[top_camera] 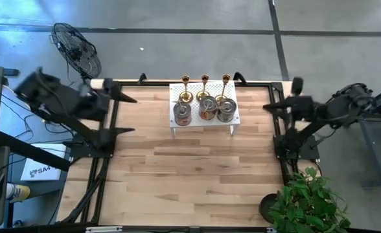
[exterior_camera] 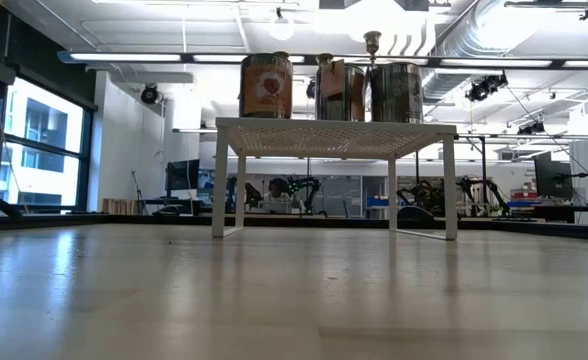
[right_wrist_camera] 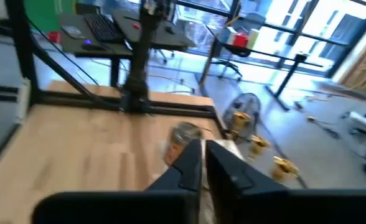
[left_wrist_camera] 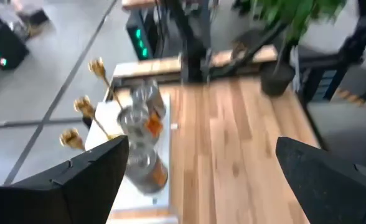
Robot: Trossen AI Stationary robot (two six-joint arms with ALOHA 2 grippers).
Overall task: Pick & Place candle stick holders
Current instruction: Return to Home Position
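Note:
Three gold holders [top_camera: 204,85] with slim stems stand in a row on the far side of a white perforated rack [top_camera: 237,118]. Three squat silvery round holders [top_camera: 207,109] stand in front of them on the same rack. The low view shows the silvery ones [exterior_camera: 329,92] on the rack top [exterior_camera: 334,135]. My left gripper [top_camera: 134,115] is open and empty over the table's left edge, left of the rack; its wrist view [left_wrist_camera: 201,149] looks toward the holders [left_wrist_camera: 136,121]. My right gripper [top_camera: 266,107] is shut and empty over the right edge, right of the rack [right_wrist_camera: 205,152].
The bare wooden table top [top_camera: 190,181] stretches from the rack toward the near edge. A potted plant [top_camera: 307,204] stands at the near right corner. A black fan [top_camera: 77,48] stands on the floor beyond the far left corner.

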